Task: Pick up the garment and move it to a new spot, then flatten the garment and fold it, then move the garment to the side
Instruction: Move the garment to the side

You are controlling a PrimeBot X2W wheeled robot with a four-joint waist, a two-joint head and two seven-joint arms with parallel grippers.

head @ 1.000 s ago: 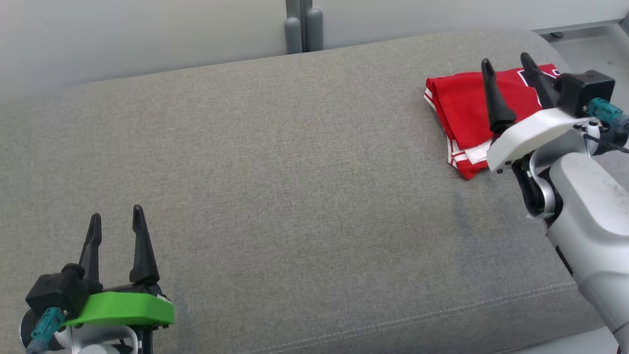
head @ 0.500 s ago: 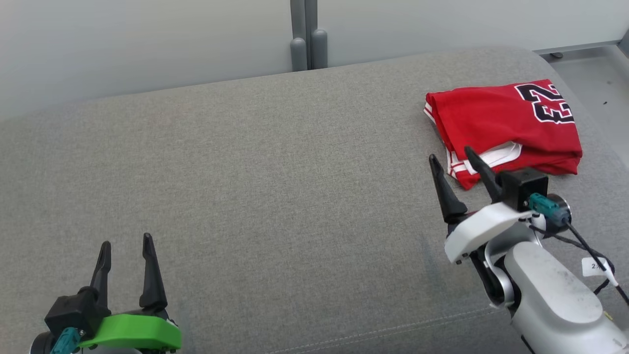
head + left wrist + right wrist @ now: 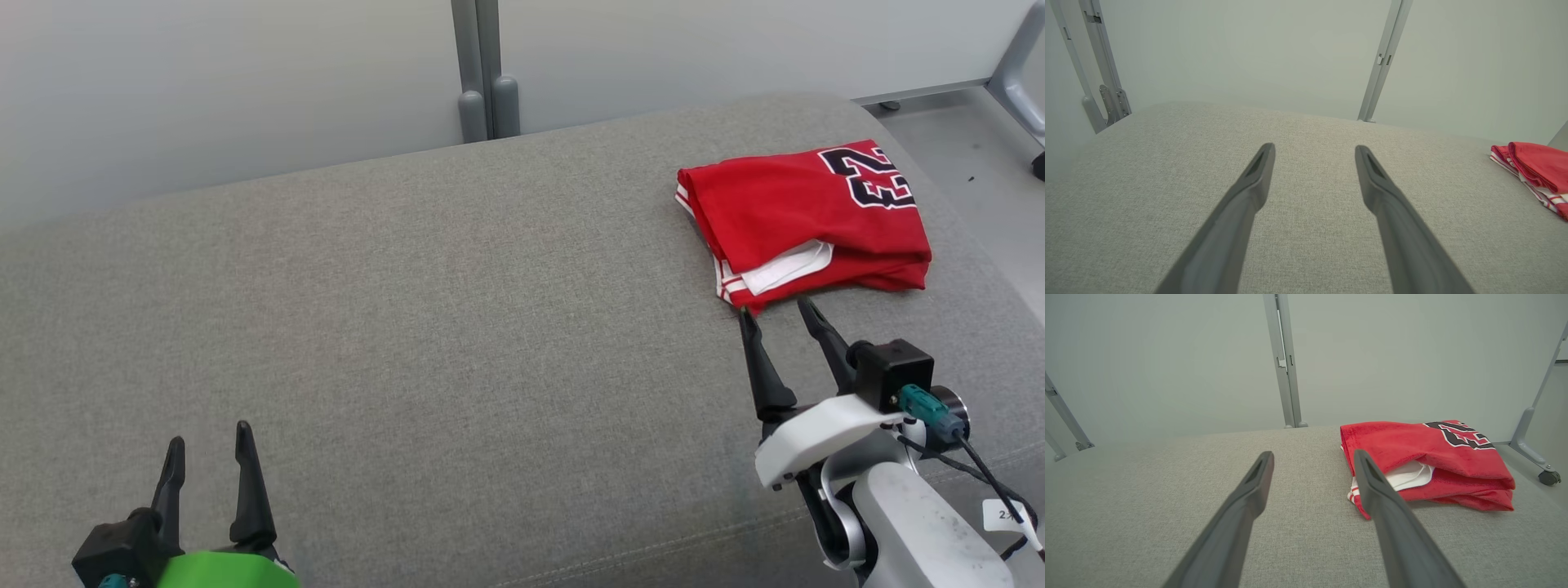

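Red garment [image 3: 796,212], grey cushion [image 3: 457,327]

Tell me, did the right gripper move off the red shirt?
Yes. The right gripper pulled back toward the robot: before it was over the red shirt, now it sits just short of it.

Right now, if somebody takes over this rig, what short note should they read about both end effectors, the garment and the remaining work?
Left end effector: open, empty, over the near left of the cushion, far from the shirt.
Right end effector: open, empty, tips at the shirt's near edge; contact cannot be judged.
Shirt: red, folded, lying at the far right of the cushion.
Done: folding and moving aside look complete.
Left to do: probably only draw the arms back; a white layer sticks out of the fold, maybe tidy it.
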